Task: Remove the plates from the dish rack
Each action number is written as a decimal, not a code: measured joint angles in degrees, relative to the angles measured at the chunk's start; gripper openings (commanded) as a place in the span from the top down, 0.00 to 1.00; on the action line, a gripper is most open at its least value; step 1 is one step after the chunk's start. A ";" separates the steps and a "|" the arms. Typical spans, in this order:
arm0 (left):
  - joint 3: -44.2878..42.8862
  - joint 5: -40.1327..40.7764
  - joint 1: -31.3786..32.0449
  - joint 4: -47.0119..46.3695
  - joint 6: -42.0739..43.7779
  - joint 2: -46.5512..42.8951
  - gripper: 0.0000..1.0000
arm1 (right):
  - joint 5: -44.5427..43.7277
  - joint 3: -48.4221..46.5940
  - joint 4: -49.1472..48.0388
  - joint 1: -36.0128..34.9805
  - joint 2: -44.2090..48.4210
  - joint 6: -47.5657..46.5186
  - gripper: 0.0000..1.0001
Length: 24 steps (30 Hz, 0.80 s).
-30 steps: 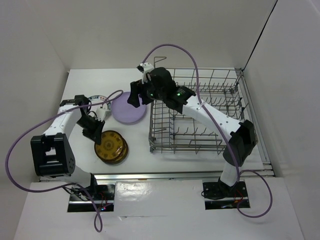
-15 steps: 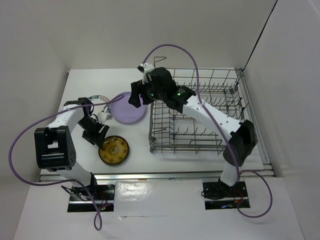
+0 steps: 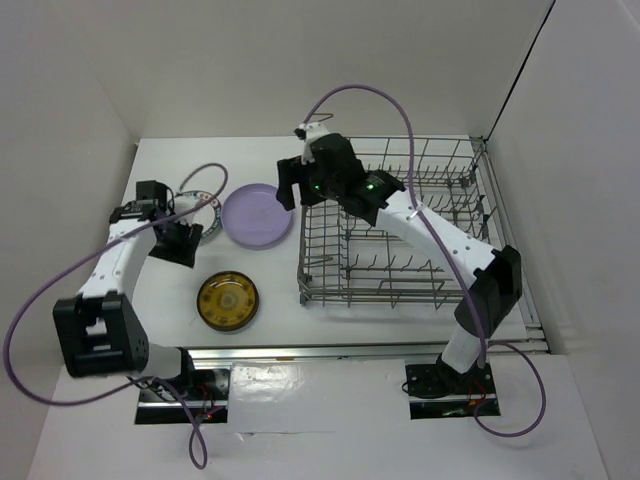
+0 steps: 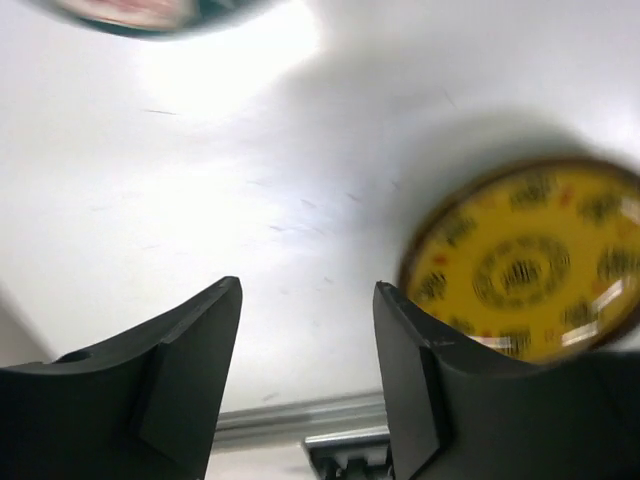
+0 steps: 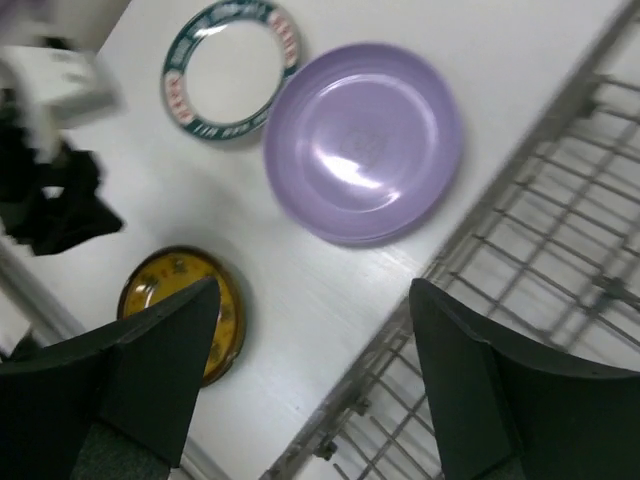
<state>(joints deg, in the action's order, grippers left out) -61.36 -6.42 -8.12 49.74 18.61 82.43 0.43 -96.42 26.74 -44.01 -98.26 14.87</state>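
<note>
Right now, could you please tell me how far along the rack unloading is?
Done: the lavender plate, yellow plate and patterned-rim plate lie on the table beside the dish rack. In hand: nothing; left gripper and right gripper are open, empty. Left: seemingly nothing; no plate shows in the rack, though the right arm hides part.

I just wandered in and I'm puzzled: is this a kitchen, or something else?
Probably a robot test bench, not a kitchen: a white table boxed in by plain white panels, with a wire dish rack and a few plates on it.
</note>
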 measured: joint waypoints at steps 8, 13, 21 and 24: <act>-7.76 28.00 -2.08 -10.08 -19.15 -10.19 0.08 | -17.77 8.96 8.96 18.34 17.44 5.14 0.00; -8.07 42.25 -2.64 -8.39 -26.88 -10.58 0.01 | -28.33 15.54 15.58 23.02 28.98 8.70 0.00; -4.72 54.71 -3.06 -5.99 -31.08 -21.38 0.00 | -37.24 15.61 27.54 23.19 34.97 15.54 0.00; -2.95 55.52 -3.37 -5.60 -30.86 -25.31 0.00 | -37.11 16.98 29.94 23.28 37.55 17.18 0.00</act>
<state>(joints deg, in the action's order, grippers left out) -64.31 49.10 -11.49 44.14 -12.25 57.12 -36.69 -79.44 56.69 -20.73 -60.71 32.05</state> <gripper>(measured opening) 0.999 0.999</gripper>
